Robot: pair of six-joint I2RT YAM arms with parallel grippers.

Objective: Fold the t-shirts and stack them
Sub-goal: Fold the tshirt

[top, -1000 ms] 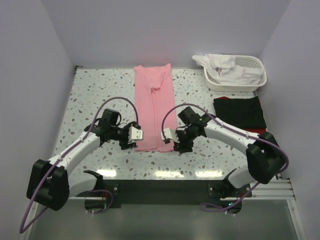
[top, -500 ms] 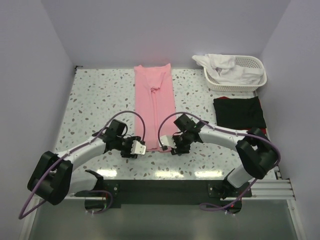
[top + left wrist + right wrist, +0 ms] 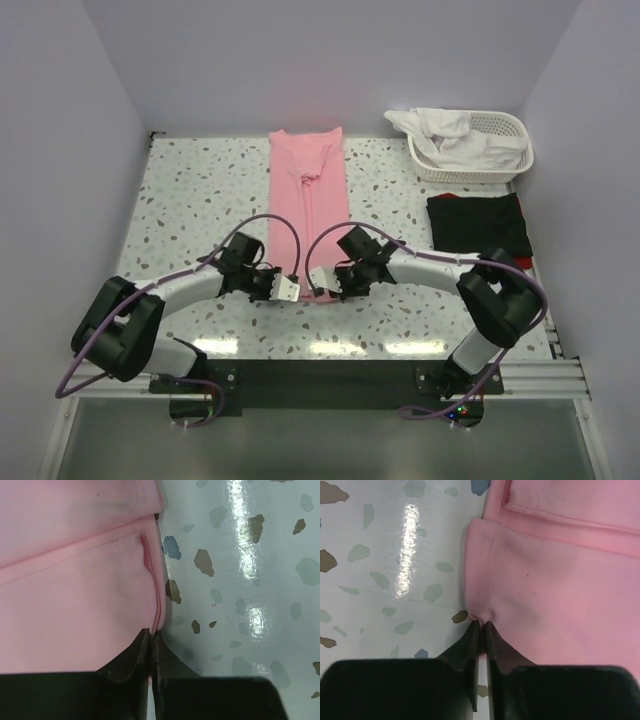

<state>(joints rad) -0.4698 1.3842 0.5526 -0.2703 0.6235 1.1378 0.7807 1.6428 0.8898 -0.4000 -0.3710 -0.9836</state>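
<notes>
A light pink t-shirt (image 3: 308,190), folded into a long strip, lies down the middle of the table. Both grippers are low at its near end. The left gripper (image 3: 297,291) is shut on the hem's left edge; in the left wrist view the cloth (image 3: 75,580) is pinched between the dark fingertips of that gripper (image 3: 151,634). The right gripper (image 3: 316,284) is shut on the hem's other corner, which puckers at the tips of the gripper (image 3: 482,625) in the right wrist view of the pink cloth (image 3: 560,580). A folded black t-shirt (image 3: 478,225) lies at the right on red cloth (image 3: 512,262).
A white lattice basket (image 3: 505,125) stands at the back right with a crumpled white t-shirt (image 3: 450,138) in it. Speckled tabletop (image 3: 190,190) lies bare left of the pink shirt. Side walls close in the table on the left and right.
Both grippers slid inward along the pink shirt's near hem toward each other. Their jaws closed from open onto the cloth.
</notes>
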